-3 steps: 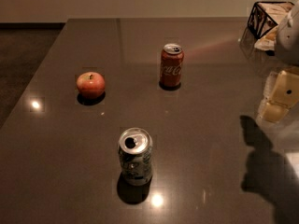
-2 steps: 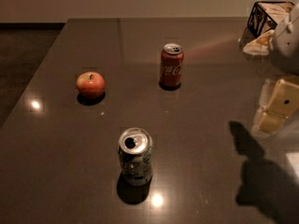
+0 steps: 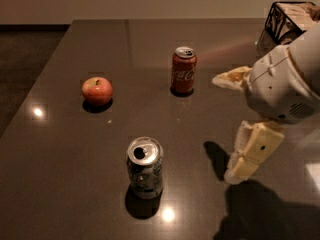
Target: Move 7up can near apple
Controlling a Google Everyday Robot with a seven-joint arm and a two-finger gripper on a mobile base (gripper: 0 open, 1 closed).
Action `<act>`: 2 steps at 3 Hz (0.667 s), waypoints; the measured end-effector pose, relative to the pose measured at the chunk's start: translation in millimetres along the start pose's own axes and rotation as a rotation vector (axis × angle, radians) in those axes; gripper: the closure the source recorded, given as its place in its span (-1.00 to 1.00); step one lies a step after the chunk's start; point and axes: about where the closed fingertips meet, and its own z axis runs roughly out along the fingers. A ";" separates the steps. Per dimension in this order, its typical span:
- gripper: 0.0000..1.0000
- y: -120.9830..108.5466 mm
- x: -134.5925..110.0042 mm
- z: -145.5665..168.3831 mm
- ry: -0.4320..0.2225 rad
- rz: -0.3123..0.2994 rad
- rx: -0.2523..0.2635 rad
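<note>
The 7up can (image 3: 144, 167) stands upright on the dark table (image 3: 75, 184), near the front, its shiny top with the pull-tab hole showing. The red apple (image 3: 97, 90) sits on the table to the can's back left, well apart from it. My gripper (image 3: 224, 129) is at the right, above the table and to the right of the 7up can, not touching it. Its two cream fingers (image 3: 250, 154) are spread wide with nothing between them. The white wrist housing (image 3: 282, 86) sits behind the fingers.
A red Coca-Cola can (image 3: 183, 69) stands upright at the back middle, right of the apple. A dark wire basket (image 3: 290, 19) with light contents is at the back right corner. The table's left edge runs diagonally, with the floor beyond.
My gripper has moved in from the right edge toward the left and nearer the 7up can, so more of the arm shows. The cans and the apple have not moved.
</note>
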 end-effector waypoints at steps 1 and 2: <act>-1.00 19.9 -30.6 27.9 -0.122 -0.008 -0.023; -1.00 33.4 -55.0 53.0 -0.189 0.000 -0.044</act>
